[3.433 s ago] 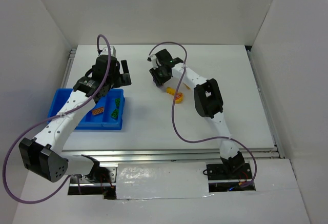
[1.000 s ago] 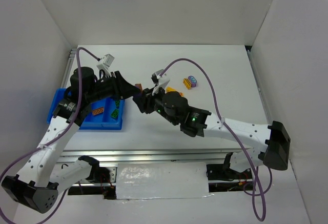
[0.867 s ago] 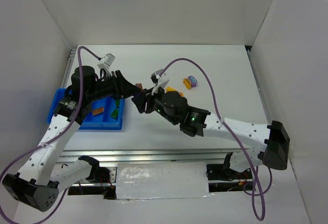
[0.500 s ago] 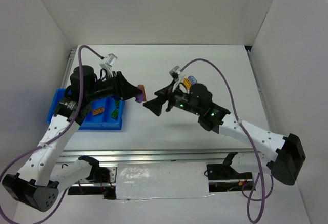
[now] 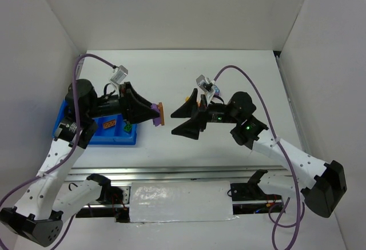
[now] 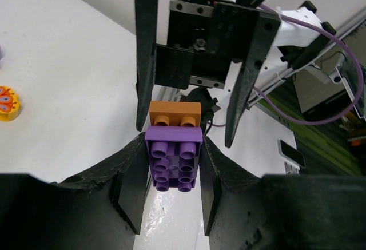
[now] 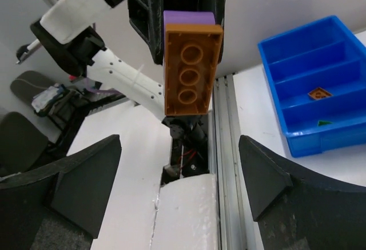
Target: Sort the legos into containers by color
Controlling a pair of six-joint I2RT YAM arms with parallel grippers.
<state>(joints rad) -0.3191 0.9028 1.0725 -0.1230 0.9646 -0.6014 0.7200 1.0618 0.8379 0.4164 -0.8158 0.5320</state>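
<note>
Lego stack (image 5: 157, 113), purple capped with orange, held aloft between both hands
Above the counter, just right of the blue tray (image 5: 108, 140), the left hand (image 6: 173, 167) is clamped on the purple brick (image 6: 173, 158). Its orange cap (image 7: 191, 70) points at the right hand (image 5: 175, 122), which is spread wide, near but not touching, in line with the stack's axis. No writing is legible.

The brick (image 6: 173, 147) is purple-and-orange, the tray (image 5: 108, 140) blue.

Left gripper (image 5: 152, 113) clamps a purple-and-orange lego (image 5: 158, 113) just right of the blue tray (image 5: 114, 139); right gripper (image 5: 172, 123) faces it, jaws spread, not touching
</note>
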